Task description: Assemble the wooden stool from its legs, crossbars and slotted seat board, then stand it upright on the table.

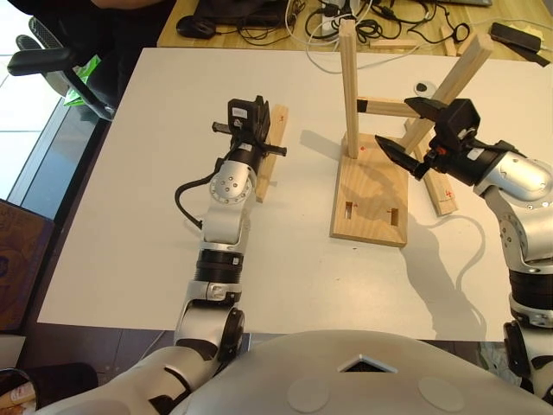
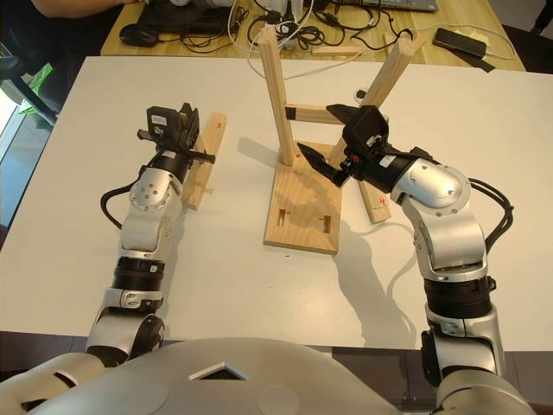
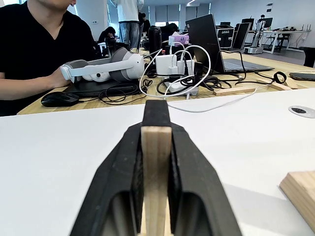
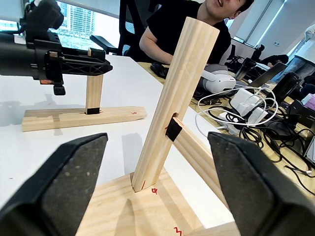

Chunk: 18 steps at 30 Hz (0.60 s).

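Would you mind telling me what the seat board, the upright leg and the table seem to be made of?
Seat board: pale unfinished-looking wood, likely pine; visible grain, matte face.
Upright leg: same light wood, grain lines along it, no gloss.
Table: smooth white matte top, perhaps laminate or painted board; the core cannot be told.

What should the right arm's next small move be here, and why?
Probably ease the right gripper forward and close it on the upright leg: its open fingers flank that leg, which stands in the seat board with a tilted leg attached. Steadying it seems wise before the left gripper, shut on a crossbar, brings that over.
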Motion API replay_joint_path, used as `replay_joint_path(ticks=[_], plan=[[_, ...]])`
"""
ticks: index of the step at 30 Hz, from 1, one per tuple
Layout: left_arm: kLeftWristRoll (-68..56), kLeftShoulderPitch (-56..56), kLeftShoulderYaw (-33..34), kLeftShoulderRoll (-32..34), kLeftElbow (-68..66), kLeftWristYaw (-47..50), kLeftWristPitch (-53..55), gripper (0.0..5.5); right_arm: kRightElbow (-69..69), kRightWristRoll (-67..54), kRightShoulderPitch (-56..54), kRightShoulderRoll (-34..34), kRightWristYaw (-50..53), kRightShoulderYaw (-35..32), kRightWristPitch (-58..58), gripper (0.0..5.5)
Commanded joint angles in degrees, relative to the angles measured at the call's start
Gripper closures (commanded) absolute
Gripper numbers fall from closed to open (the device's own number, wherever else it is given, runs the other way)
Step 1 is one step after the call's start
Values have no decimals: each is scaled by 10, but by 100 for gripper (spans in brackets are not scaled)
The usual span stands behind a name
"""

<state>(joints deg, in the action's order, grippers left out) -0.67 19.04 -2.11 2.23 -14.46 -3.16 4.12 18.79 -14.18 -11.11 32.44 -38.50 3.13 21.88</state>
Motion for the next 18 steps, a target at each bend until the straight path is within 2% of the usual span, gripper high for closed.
replay_joint_path(ticks=[1,8,18], plan=[[12,15,-5,-19,-111,12,-32,509,-3,2,-6,3,-6,1,0,174],[48,20,-20,-13,-166,26,-59,509,-1,4,-5,0,-5,3,-1,174],[16,29,2,-22,-183,-6,-30,509,2,9,-4,-4,-2,8,-3,174]])
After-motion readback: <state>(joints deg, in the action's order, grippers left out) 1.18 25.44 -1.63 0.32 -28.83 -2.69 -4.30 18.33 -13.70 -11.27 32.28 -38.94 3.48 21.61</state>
